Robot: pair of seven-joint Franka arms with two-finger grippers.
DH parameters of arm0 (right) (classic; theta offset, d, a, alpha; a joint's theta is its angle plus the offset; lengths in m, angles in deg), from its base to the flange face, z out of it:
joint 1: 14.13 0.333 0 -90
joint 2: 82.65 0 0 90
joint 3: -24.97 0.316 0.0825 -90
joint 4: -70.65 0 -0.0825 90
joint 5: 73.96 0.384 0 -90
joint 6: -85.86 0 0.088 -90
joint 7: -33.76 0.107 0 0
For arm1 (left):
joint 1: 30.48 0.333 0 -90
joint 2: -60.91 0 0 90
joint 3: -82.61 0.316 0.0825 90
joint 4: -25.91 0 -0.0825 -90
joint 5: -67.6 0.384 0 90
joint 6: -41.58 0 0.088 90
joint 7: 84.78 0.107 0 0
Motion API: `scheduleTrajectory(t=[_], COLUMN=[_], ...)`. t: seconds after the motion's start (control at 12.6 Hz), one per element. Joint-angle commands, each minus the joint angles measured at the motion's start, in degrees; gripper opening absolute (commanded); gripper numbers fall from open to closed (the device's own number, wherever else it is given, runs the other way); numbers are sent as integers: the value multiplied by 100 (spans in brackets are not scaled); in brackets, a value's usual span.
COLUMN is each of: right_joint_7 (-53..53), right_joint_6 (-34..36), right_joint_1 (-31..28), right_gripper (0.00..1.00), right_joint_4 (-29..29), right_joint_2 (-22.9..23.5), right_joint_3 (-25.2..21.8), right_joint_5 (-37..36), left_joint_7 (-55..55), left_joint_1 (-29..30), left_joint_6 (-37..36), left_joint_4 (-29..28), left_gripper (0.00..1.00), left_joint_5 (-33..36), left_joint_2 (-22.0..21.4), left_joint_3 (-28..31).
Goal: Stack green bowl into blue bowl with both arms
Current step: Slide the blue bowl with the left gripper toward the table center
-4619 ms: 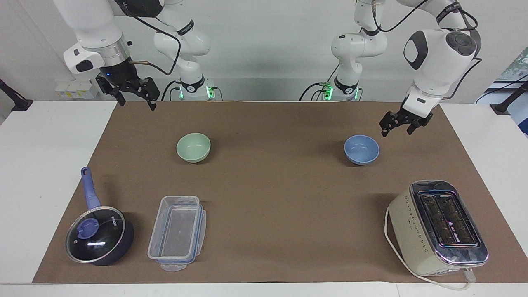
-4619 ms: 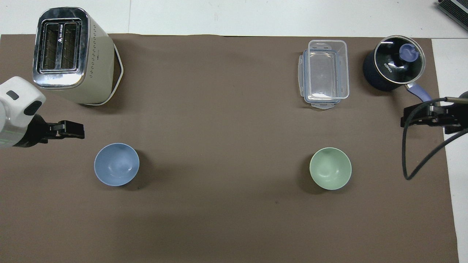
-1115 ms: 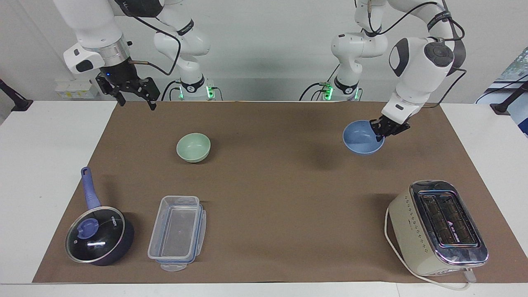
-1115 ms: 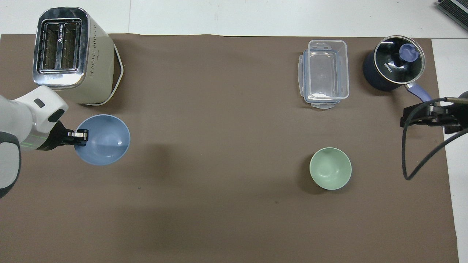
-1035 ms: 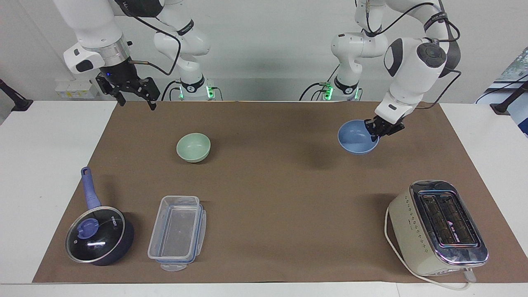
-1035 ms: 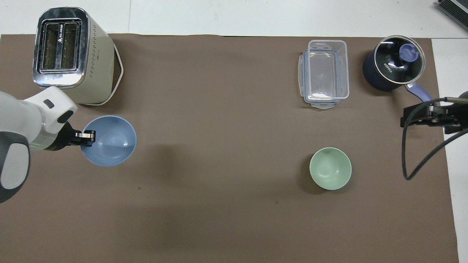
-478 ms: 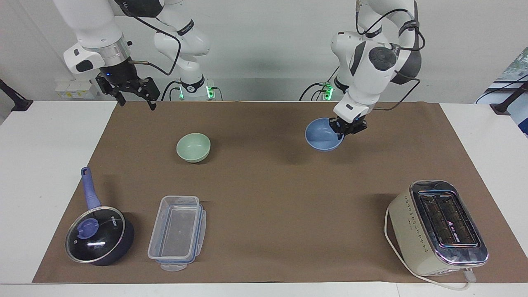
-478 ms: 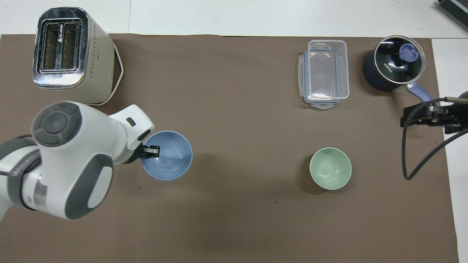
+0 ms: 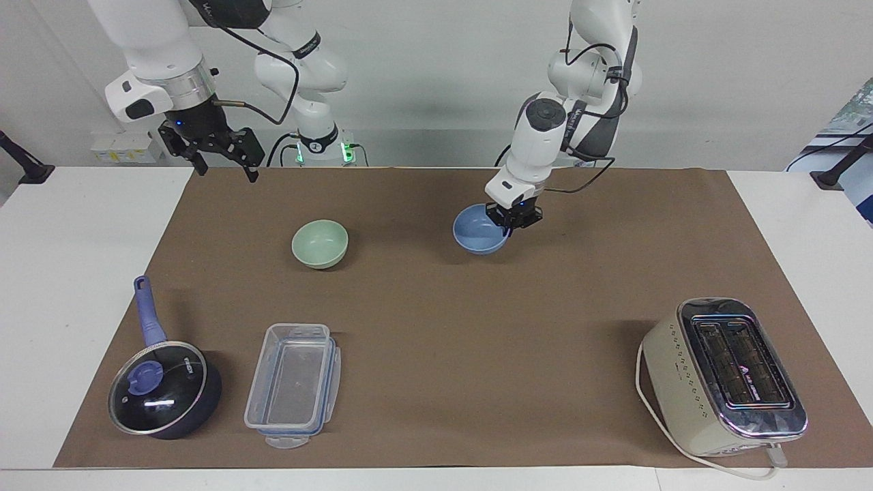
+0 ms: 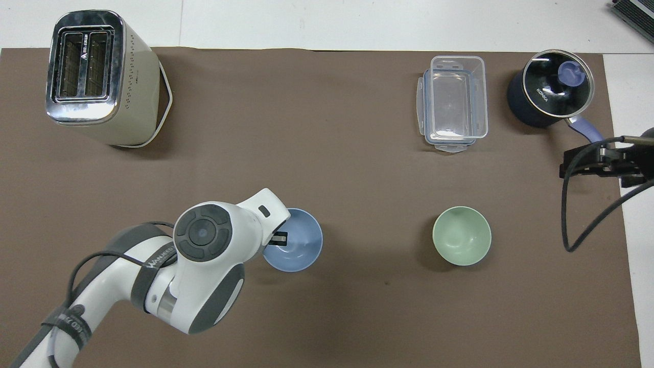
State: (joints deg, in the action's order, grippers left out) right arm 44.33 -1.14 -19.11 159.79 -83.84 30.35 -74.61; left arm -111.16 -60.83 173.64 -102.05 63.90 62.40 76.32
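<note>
Clamped shut on the rim of the blue bowl (image 9: 479, 236), the left gripper (image 9: 513, 219) is pictured over the middle of the brown mat (image 9: 436, 382), the bowl being gripped at its edge toward the left arm's end of the table, about three o'clock on the rim in the facing view, and held roughly level, low over the mat or perhaps just on it; which cannot be told. Spread wide with nothing between them, the fingers of the right gripper (image 9: 219, 155) are seen hanging at the mat's corner near that arm's base, at about ten o'clock from the green bowl (image 9: 320, 243), where the arm waits. That bowl is shown sitting upright on the mat toward the right arm's end, well apart from the blue one, at about nine o'clock from it in the facing view. A toaster (image 9: 724, 377), a clear plastic container (image 9: 293, 384) and a lidded saucepan (image 9: 162, 389) are lined up along the mat's edge farthest from the robots. The step in hand is judged to be the placing of the blue bowl within the right arm's reach; it is best set down flat and released only once fully rested, since a one-sided rim pinch could tip it.
</note>
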Motion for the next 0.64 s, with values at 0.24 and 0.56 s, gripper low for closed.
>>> scheduleTrajectory(t=[0.24, 0.56], right_joint_7=[-54, -28], right_joint_6=[-160, -493], right_joint_1=[-74, -30], right_gripper=[100, 100], right_joint_4=[315, 630], right_joint_2=[-215, -206], right_joint_3=[33, 42], right_joint_5=[4, 12], left_joint_7=[-447, -1], left_joint_1=[-411, 211], left_joint_6=[743, 428], left_joint_4=[-186, 86], left_gripper=[100, 100], left_joint_5=[-43, -35], left_joint_2=[316, 299], left_joint_3=[110, 136])
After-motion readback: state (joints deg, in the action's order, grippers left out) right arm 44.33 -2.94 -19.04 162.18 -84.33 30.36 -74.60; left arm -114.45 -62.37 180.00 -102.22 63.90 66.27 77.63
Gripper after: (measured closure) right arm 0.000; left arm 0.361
